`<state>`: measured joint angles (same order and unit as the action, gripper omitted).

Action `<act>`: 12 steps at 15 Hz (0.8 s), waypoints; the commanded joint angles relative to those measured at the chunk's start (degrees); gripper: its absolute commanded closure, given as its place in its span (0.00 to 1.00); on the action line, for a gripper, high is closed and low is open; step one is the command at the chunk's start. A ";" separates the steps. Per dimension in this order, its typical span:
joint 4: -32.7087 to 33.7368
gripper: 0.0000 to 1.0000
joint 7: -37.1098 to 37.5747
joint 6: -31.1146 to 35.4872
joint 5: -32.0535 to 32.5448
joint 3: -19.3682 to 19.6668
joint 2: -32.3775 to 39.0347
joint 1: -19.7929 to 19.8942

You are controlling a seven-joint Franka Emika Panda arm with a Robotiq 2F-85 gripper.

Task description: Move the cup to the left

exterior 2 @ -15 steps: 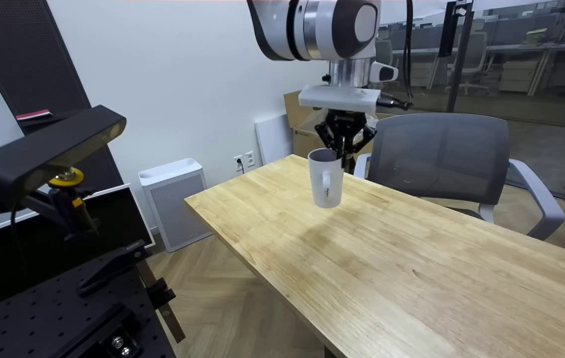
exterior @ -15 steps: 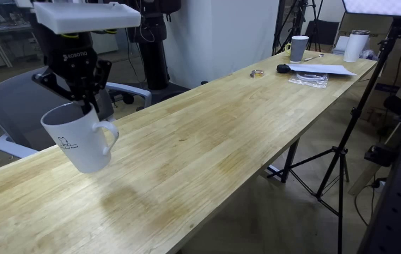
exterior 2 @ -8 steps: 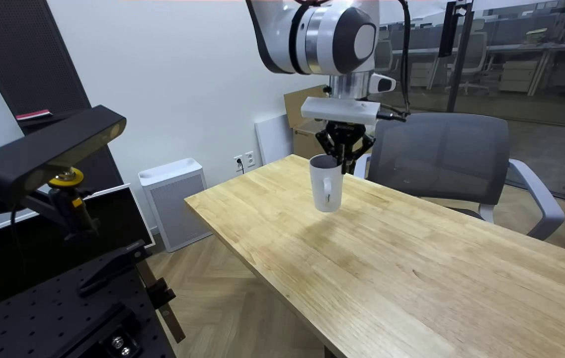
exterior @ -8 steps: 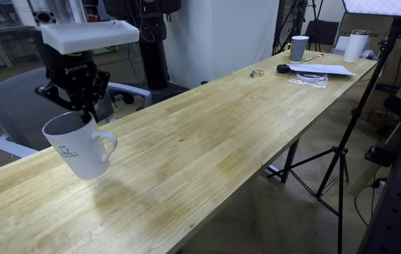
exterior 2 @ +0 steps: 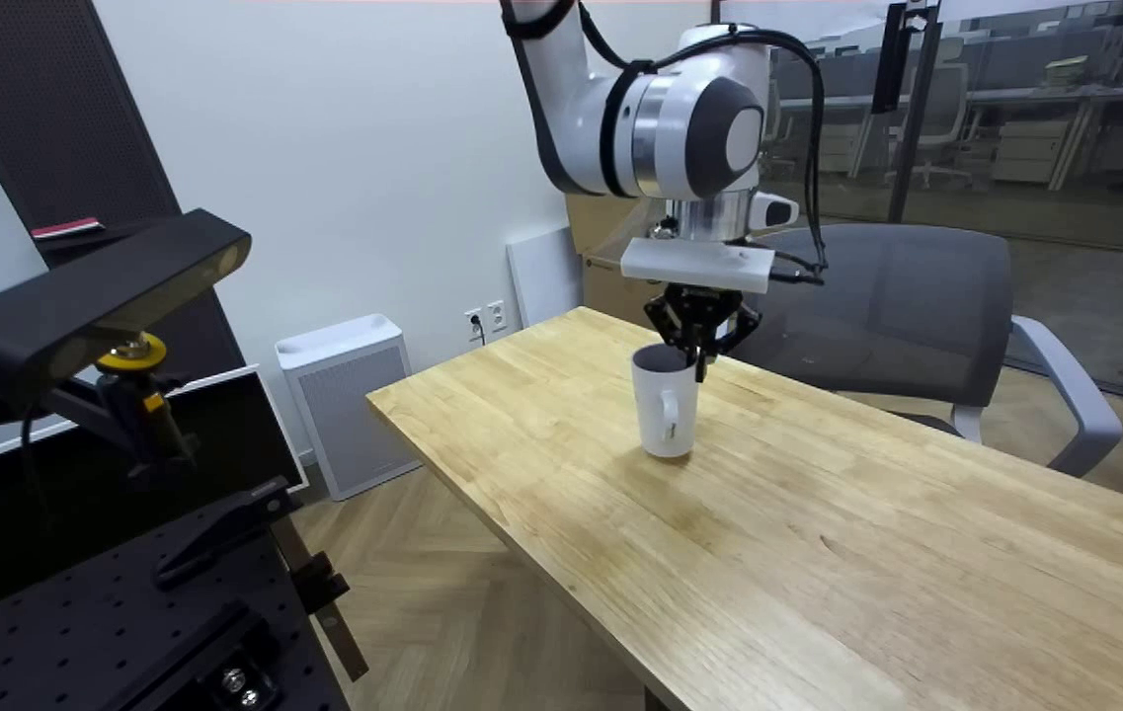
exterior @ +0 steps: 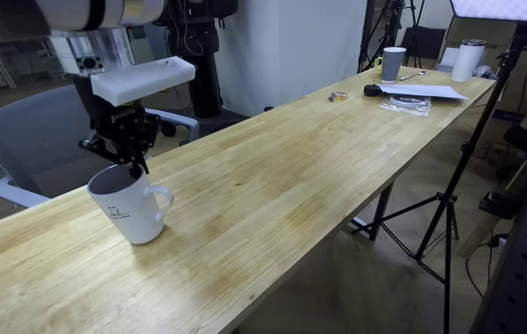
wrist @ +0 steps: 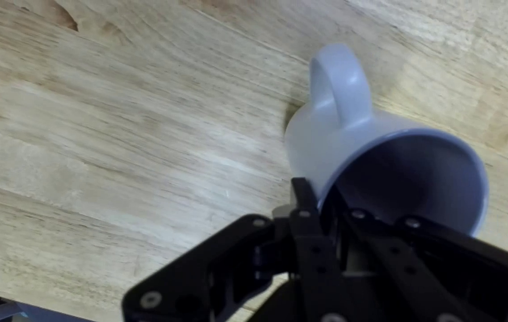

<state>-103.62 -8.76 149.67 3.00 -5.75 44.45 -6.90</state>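
The cup [exterior: 126, 211] is a light grey-white mug with a loop handle, a small dark print and a darker inside. It also shows in an exterior view [exterior 2: 662, 410] and in the wrist view [wrist: 321, 143]. My gripper [exterior: 140, 171] is shut on the cup's rim, with one finger inside and one outside the wall; the grip also shows in an exterior view [exterior 2: 698, 363] and in the wrist view [wrist: 318, 193]. The inner fingertip is partly hidden in the dark inside. The cup's base is at or just above the table [exterior: 263, 185]; I cannot tell whether it fully rests.
A grey chair [exterior 2: 867, 306] stands against the table's long edge. Far along the table are a grey cup with a yellow handle [exterior: 392, 65], a white tumbler [exterior: 468, 60], papers [exterior: 423, 91], a plastic bag [exterior: 407, 105] and a small roll [exterior: 337, 96]. A light stand [exterior: 465, 148] stands beside the table.
The gripper and the cup have moved down and toward the right in both exterior views. The cup's shadow has drawn in close to its base. The grip on the rim stays the same.
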 commanded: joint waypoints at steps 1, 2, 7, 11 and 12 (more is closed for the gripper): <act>2.78 0.98 0.87 -0.50 2.09 1.33 1.89 -0.62; 3.05 0.98 0.97 -0.54 2.28 1.49 2.31 -0.61; 3.88 0.66 1.38 -1.10 2.84 1.94 2.64 -0.81; 4.54 0.45 2.31 -1.66 3.40 3.22 2.77 -1.33; 4.76 0.39 2.59 -2.09 3.66 3.58 2.72 -1.51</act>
<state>-101.04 -8.69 149.40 5.09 -3.77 46.59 -7.09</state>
